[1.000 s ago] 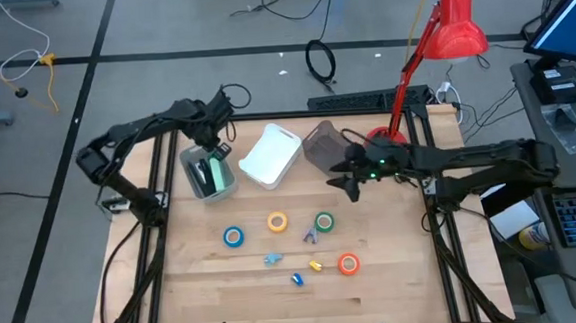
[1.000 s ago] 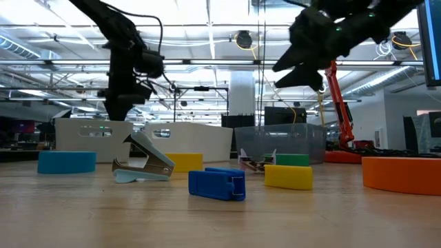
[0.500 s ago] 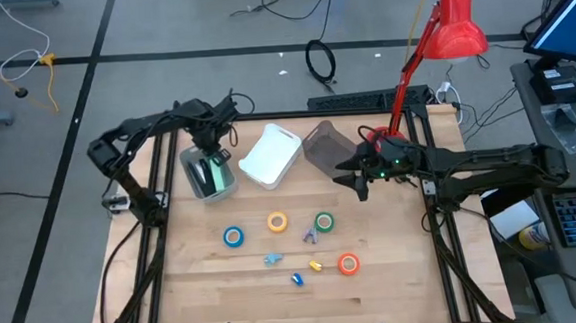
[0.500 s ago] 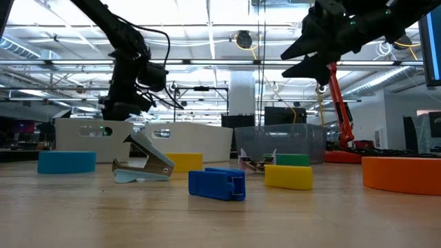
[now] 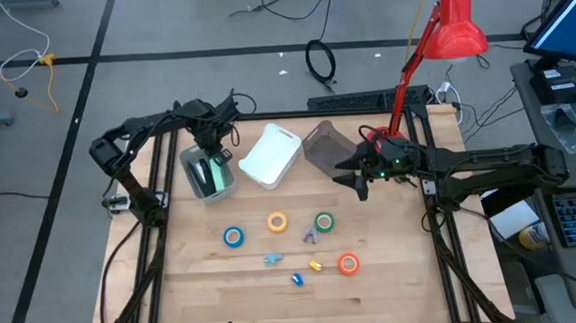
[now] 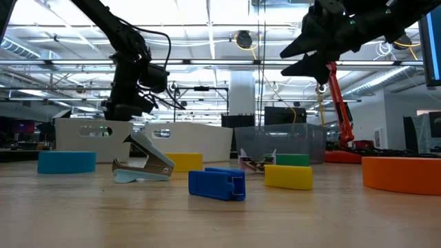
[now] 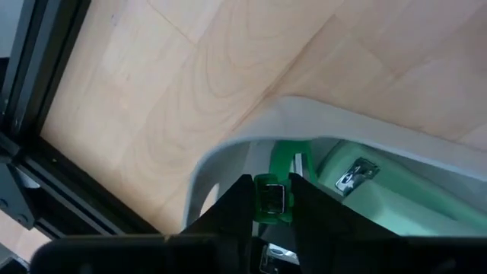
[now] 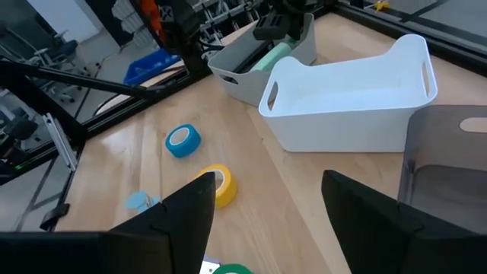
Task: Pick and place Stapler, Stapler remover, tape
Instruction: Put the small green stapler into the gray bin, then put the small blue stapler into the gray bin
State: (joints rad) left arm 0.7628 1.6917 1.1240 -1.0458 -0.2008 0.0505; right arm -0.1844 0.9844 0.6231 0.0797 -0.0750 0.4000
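Note:
My left gripper [image 5: 210, 153] hangs over the grey bin [image 5: 195, 187] at the table's far left, shut on a dark green stapler [image 7: 272, 196]. A mint stapler [image 7: 380, 199] lies inside that bin. My right gripper [image 5: 355, 174] is open in the air beside the dark translucent bin [image 5: 320, 145], touching nothing. The blue [image 5: 234, 237], yellow [image 5: 277, 222], green [image 5: 324, 221] and orange [image 5: 348, 264] tape rolls lie flat on the wood. Small staple removers, pale blue [image 5: 272, 259], blue [image 5: 297, 278] and yellow [image 5: 315, 266], rest among them. My left gripper pinches the dark green stapler between its two fingers, which come from above and point down into the bin. The fingers are on the stapler's end [image 7: 271, 190]; the rest of it [image 7: 288, 154] reaches down along the bin's inner wall. Whether it rests on the bin's floor is hidden.
A white bin [image 5: 270, 155] sits between the grey and dark bins along the far edge. A red desk lamp [image 5: 455, 21] stands at the far right corner. Bare wood spreads along the near edge of the table [image 5: 227, 305]. In the low view my right gripper [image 6: 303, 58] stays high.
My left gripper has sunk a little toward the grey bin, still shut on the stapler. My right gripper has barely moved, staying open. Both have kept still for the last half second.

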